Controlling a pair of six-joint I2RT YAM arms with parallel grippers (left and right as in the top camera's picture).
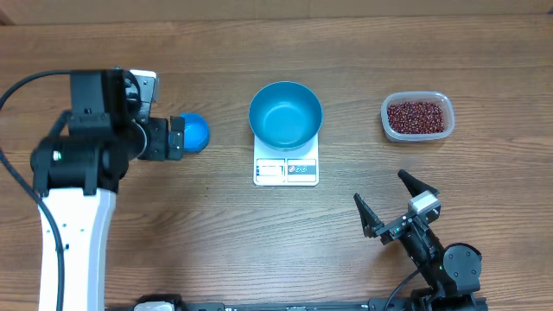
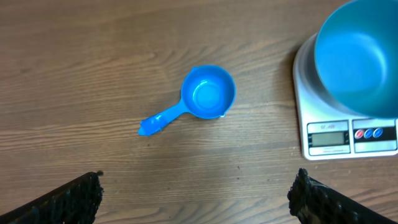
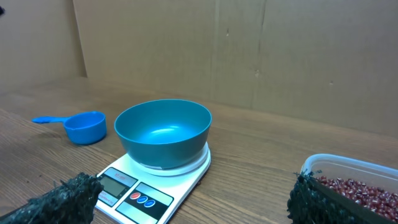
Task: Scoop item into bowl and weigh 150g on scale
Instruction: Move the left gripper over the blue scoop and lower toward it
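The bright blue bowl (image 1: 285,114) stands empty on the white scale (image 1: 286,170) at mid-table. Dark red-brown beans (image 1: 418,116) fill a clear tub (image 1: 388,121) to the right. A small blue scoop (image 2: 208,93) lies left of the scale, its handle pointing down-left in the left wrist view. My left gripper (image 2: 198,186) hovers open above the table just short of the scoop, holding nothing. My right gripper (image 1: 380,187) stands open near the front right, facing the scale (image 3: 137,190), the bowl (image 3: 163,130) and the beans (image 3: 364,186), with nothing between its fingers.
A cardboard wall (image 3: 249,50) rises behind the table. The left arm's white link (image 1: 78,233) stretches along the left side. Bare wood lies between the scale and the right gripper.
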